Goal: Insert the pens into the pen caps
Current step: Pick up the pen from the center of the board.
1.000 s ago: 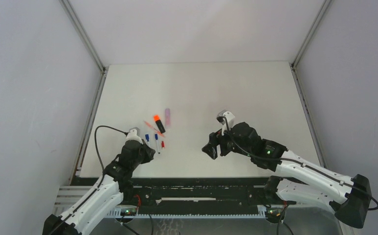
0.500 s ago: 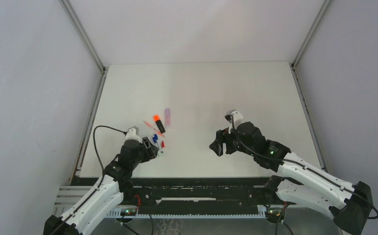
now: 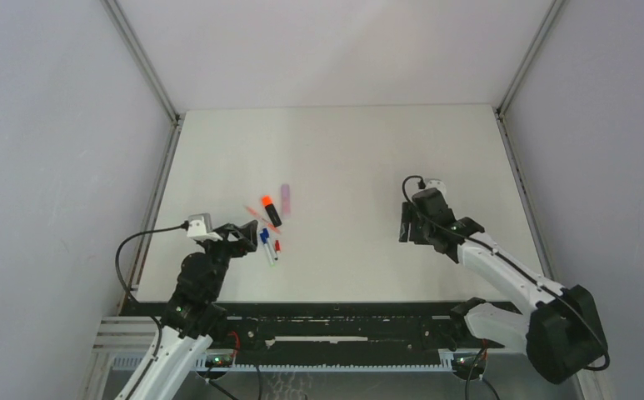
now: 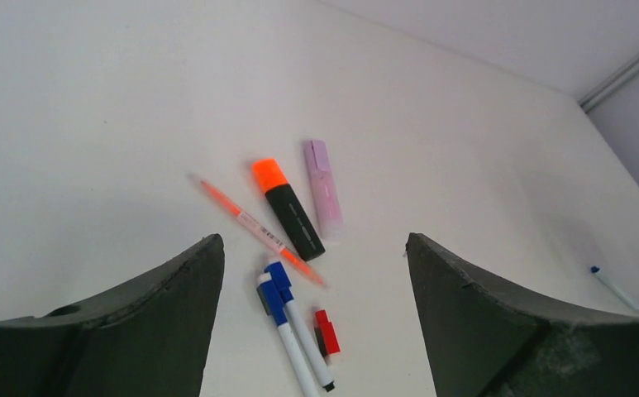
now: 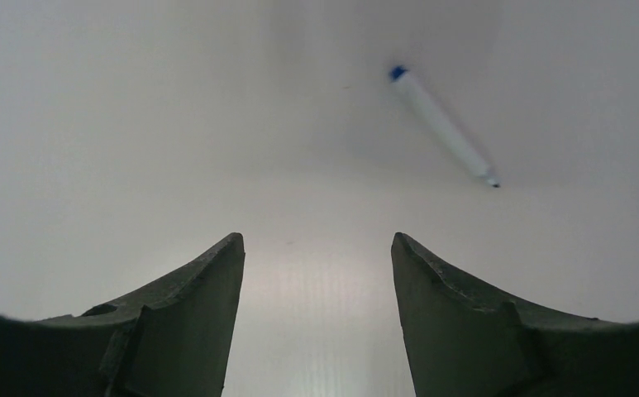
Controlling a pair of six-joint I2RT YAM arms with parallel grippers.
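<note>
Desk (image 3: 343, 150): the pens are carried in a cluster at its left, with one stray at the right. The left end effector (image 4: 314, 248) is held spread wide and empty above the cluster. The right end effector (image 5: 316, 240) is likewise wide and empty, and a pale blue-ended pen (image 5: 444, 128) lies just ahead of it.

The black orange-ended highlighter (image 4: 291, 211) and lilac highlighter (image 4: 324, 188) lie side by side. The thin red pen (image 4: 254, 229), two blue-topped pens (image 4: 295, 331) and red cap (image 4: 326, 331) are packed just beside them.

Risks judged:
- Neighbours may be nudged if the cluster is entered this wide — the tiny red cap is likeliest to be flicked off.
- The pale pen may be rolled out of a flat pinch.
</note>
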